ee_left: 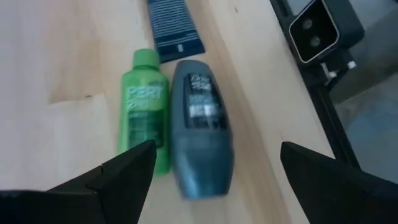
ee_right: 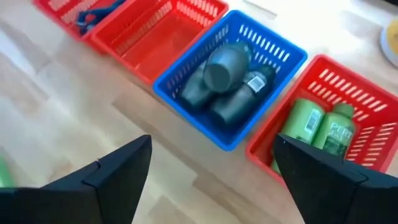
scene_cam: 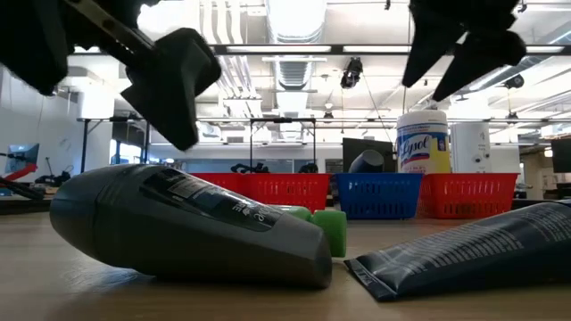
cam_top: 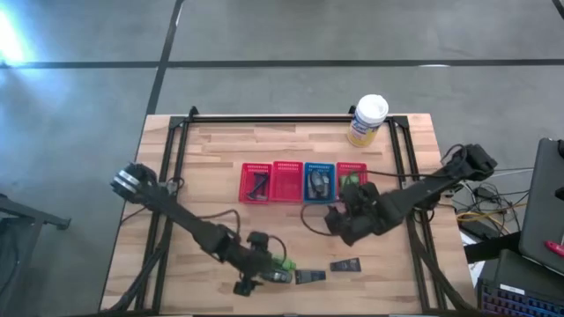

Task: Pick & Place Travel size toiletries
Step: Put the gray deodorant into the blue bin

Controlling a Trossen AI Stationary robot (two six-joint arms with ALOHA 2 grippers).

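Four small mesh baskets stand in a row across the middle of the pale wooden surface (cam_top: 211,167): a red basket (cam_top: 256,182) with dark thin items in it, an empty red one (cam_top: 287,181), a blue basket (cam_top: 319,182) and another red basket (cam_top: 352,175) at the right end. A yellow canister (cam_top: 367,121) with a white lid stands at the far edge. The surface sits on a grey concrete floor; beyond it the room shows bright ceiling lights, pipes and racks.

In the blue basket lie grey-black tubes (ee_right: 231,81), rounded and dull, piled side by side. The right-end red basket holds bright green bottles (ee_right: 317,127) with printed labels.

Near the front edge, one green bottle (ee_left: 145,107) lies flat, touching a grey-black tube (ee_left: 200,129) beside it; both are blunt-ended and labelled. Just to the right of them lies a flat dark sachet (ee_left: 175,28), and another dark sachet (cam_top: 346,265) lies a little to its right.

The left hand (ee_left: 211,171) hovers over the green bottle and grey tube, its fingers spread wide and holding nothing. The right hand (ee_right: 211,168) hangs above the surface just in front of the blue basket, fingers also wide apart and empty.
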